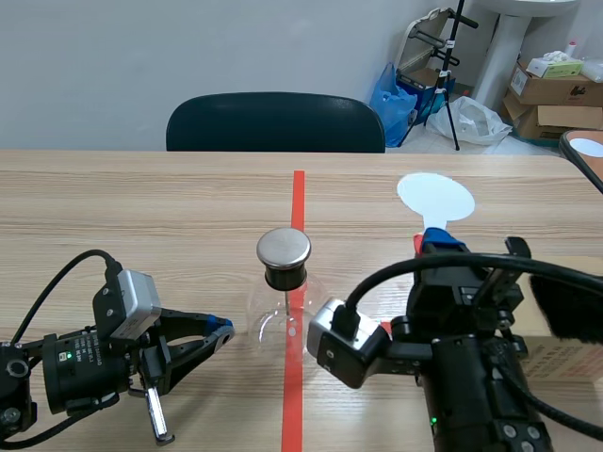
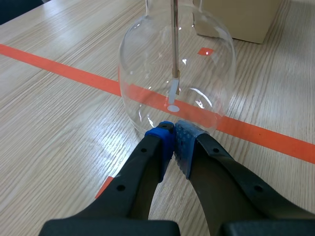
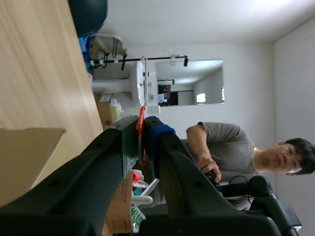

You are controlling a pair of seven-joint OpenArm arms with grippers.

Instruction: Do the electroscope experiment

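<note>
The electroscope, a clear glass flask (image 1: 275, 325) with a round metal cap (image 1: 284, 248), stands on the orange-red tape line at mid table. Inside the flask (image 2: 147, 73) a thin metal rod (image 2: 175, 44) hangs down. My left gripper (image 1: 220, 330) lies low on the table to the flask's left; its blue pads are shut on nothing, their tips (image 2: 172, 129) at the foot of the glass. My right gripper (image 1: 435, 247) is raised right of the flask, shut on the orange-red stem of a white round paddle (image 1: 436, 197). The stem (image 3: 141, 132) shows pinched between the pads.
A cardboard box (image 1: 558, 358) lies at the right edge behind my right arm, with a dark fuzzy mass (image 1: 570, 306) over it. The box (image 2: 241, 19) stands well to the right of the flask. A black chair (image 1: 275, 122) is at the far side. A person (image 3: 231, 147) appears in the right wrist view.
</note>
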